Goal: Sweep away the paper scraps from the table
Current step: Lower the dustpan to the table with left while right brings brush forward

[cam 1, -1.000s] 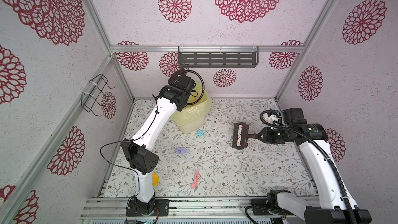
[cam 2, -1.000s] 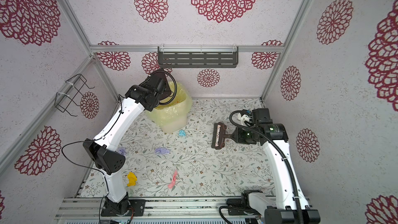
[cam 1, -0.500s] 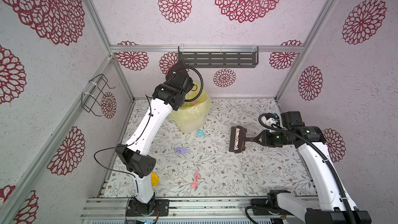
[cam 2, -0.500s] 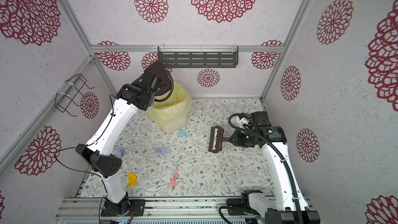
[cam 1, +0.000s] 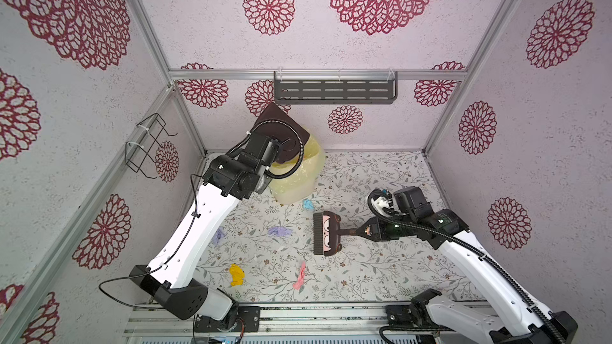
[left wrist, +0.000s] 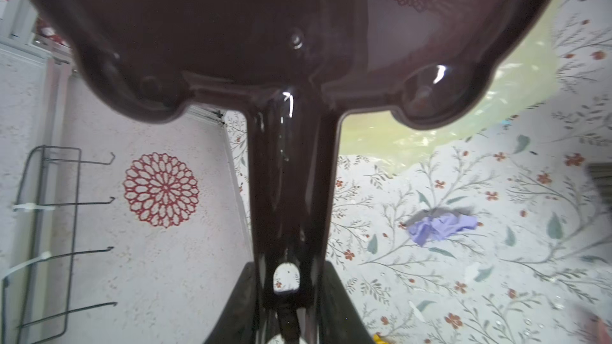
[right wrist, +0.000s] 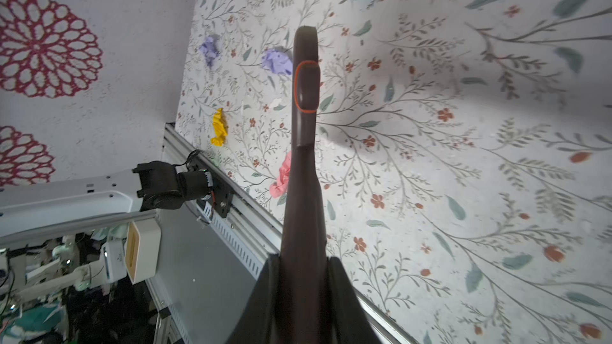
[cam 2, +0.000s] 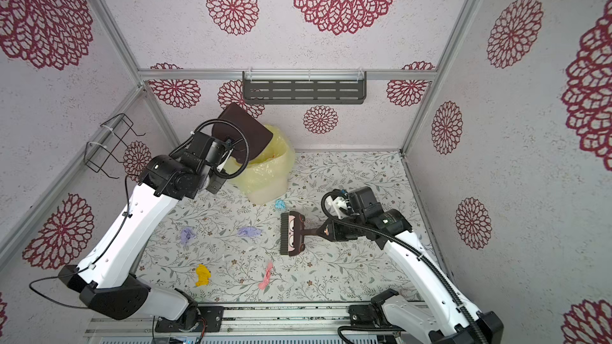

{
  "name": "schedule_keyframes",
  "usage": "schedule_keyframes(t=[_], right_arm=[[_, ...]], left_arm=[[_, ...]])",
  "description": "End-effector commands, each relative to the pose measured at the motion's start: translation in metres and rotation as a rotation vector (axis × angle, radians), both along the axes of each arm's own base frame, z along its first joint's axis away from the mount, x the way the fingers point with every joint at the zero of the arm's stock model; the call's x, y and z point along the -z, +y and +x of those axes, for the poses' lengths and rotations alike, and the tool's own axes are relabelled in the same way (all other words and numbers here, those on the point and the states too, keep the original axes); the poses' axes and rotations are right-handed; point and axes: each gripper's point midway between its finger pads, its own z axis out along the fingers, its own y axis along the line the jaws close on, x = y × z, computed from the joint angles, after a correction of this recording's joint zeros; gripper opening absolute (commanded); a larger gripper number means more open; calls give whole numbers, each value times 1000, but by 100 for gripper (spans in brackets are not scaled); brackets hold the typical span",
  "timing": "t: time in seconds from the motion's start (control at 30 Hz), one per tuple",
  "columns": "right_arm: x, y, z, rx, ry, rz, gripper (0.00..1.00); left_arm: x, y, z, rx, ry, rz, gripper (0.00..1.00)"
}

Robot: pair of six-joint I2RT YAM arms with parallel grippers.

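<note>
Left gripper [left wrist: 291, 306] is nearly closed on the dustpan [cam 2: 255, 137] handle, with the pan over the bin [cam 1: 298, 180]. Right gripper [right wrist: 303, 292] is clamped tight on the brush [cam 1: 326, 233]. On the table [cam 1: 381, 269], seen from the brush head: blue scrap [cam 1: 308, 204] at 11 o'clock, lilac scrap [cam 1: 280, 231] at 9, yellow scrap [cam 1: 236, 274] at 8, pink scrap [cam 1: 300, 276] at 7.

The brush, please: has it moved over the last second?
Yes. In a top view the brush has shifted left and toward the front edge, now much closer to the light blue scrap, which stayed put.
</note>
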Motion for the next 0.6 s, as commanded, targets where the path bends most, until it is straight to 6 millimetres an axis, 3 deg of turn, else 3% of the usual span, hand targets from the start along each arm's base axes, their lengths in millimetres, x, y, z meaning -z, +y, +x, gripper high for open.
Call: schedule_keyframes(t=[0.0,0.27,0.4,0.57], right_arm=[[-37,37,-12,-93,-48,171,0],[-12,84,-53,-271,21,121,0],[2,92,-54,-275,29,64,0],[14,86,-49,-256,23,-21,0]], left_arm=[[3,-17,-16,6,6,-145,0],[27,-30,-48,41,79,-212,0],[32,-29,-57,40,99,-211,0],[35,-27,-66,44,121,-217,0]])
